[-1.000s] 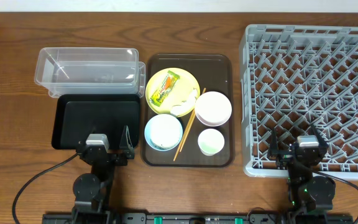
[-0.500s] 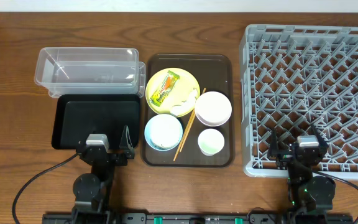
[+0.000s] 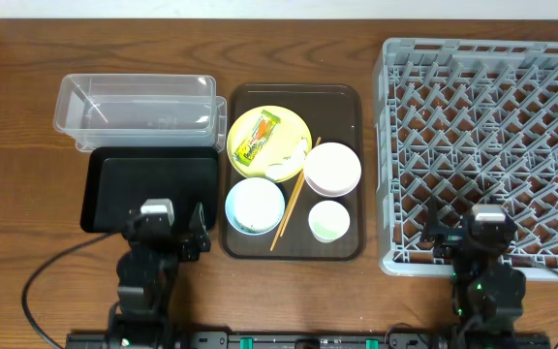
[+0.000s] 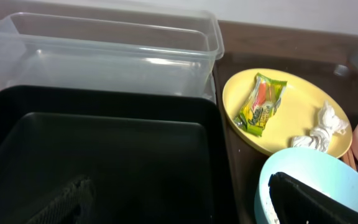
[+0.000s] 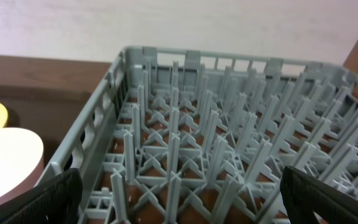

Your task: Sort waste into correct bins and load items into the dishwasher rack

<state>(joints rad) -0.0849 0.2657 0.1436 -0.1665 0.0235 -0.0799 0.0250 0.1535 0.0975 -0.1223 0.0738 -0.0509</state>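
Left fingers (image 4: 309, 199) and right fingers (image 5: 36, 199): apart, empty. Wrapper (image 4: 261, 104), tissue (image 4: 319, 127): on plate (image 4: 303, 93). Tub (image 3: 134, 107), black tray (image 3: 153, 189): left of plate; rack (image 3: 482, 46): right of it. Risk: pinch the wrapper too low and you drag the plate, knocking the chopsticks (image 3: 294, 199) beside it.

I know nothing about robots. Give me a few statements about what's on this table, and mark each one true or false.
1. The snack wrapper lies on the yellow plate. True.
2. The dishwasher rack holds a bowl. False: the white bowl and the light-blue bowl both sit on the brown tray.
3. The chopsticks lie between the light-blue bowl and the small cup. True.
4. The crumpled tissue is in the clear tub. False: it lies on the yellow plate.
5. The black tray is being gripped. False: the left arm's fingers are open, holding nothing.
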